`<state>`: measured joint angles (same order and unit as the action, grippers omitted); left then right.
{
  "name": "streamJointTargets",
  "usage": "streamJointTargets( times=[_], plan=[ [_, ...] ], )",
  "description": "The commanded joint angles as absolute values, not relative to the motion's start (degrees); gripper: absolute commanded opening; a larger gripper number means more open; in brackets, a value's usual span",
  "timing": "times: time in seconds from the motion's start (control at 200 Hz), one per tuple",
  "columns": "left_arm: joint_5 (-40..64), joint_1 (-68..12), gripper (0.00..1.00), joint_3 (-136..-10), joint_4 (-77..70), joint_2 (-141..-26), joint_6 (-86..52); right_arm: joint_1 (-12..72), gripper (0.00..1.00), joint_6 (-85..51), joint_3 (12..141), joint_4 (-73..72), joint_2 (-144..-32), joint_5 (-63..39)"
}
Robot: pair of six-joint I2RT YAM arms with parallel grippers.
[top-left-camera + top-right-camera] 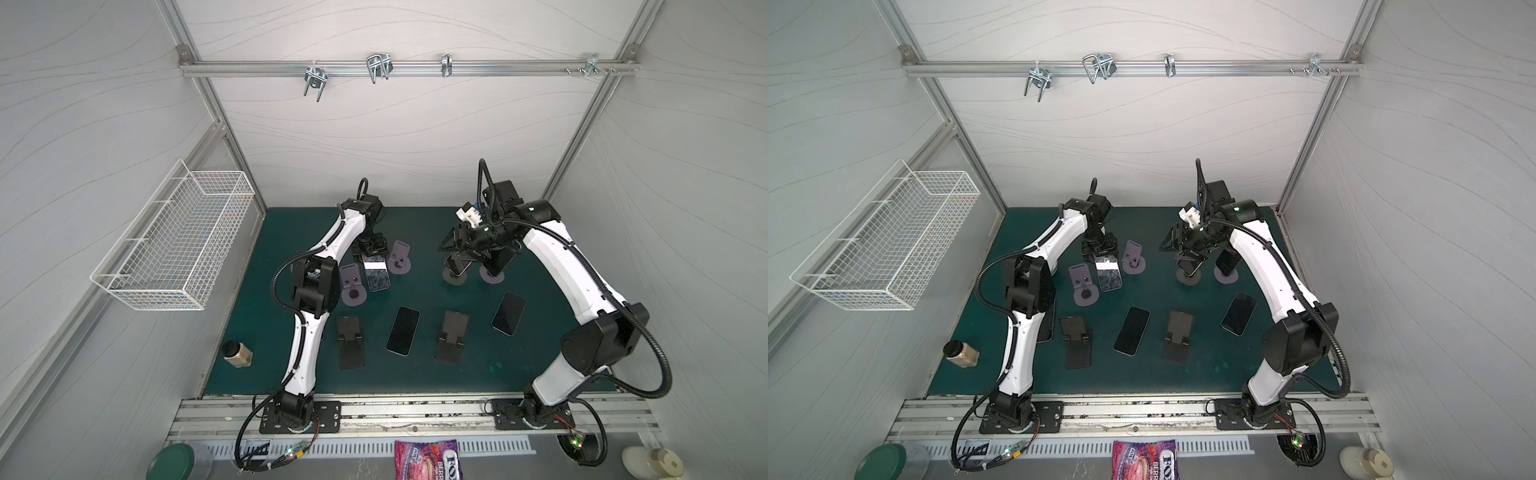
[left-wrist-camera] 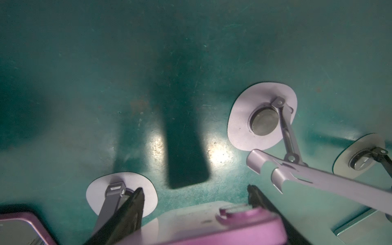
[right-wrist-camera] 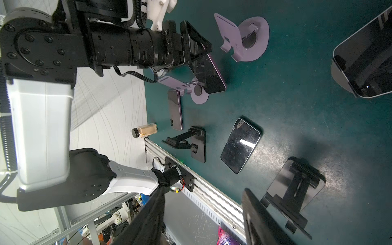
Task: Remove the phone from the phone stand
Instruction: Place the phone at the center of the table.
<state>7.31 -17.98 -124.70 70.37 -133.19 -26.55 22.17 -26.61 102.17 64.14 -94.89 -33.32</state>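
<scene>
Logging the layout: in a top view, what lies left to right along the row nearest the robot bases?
Brown jar, black stand, flat phone, second black stand, second flat phone.

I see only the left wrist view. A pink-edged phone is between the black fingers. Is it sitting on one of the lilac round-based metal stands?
Observer: No. The left gripper holds the pink-edged phone by one end, between two lilac round-based stands, both bare.
Operator: Where is the right gripper?
Observer: The right gripper hangs open near a dark-screened phone leaning on a third lilac stand.
Operator: Do any phones lie flat?
Observer: Two black-screened phones lie flat on the green mat, near two empty black folding stands.
</scene>
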Motion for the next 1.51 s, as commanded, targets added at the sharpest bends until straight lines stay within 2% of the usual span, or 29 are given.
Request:
streamJointTargets(
  times=[0.0,1.5],
  plan=[
    [7.29,-17.58,0.68,-127.46,72.20,-134.06,-26.24,21.80,0.59,-26.83,104.14,65.60,-95.69,-34.06],
    [11.65,-14.94,0.63,-131.28,72.50,-139.24,-26.11,19.37,0.59,-27.69,103.94,65.36,-96.67,-35.77]
  ],
)
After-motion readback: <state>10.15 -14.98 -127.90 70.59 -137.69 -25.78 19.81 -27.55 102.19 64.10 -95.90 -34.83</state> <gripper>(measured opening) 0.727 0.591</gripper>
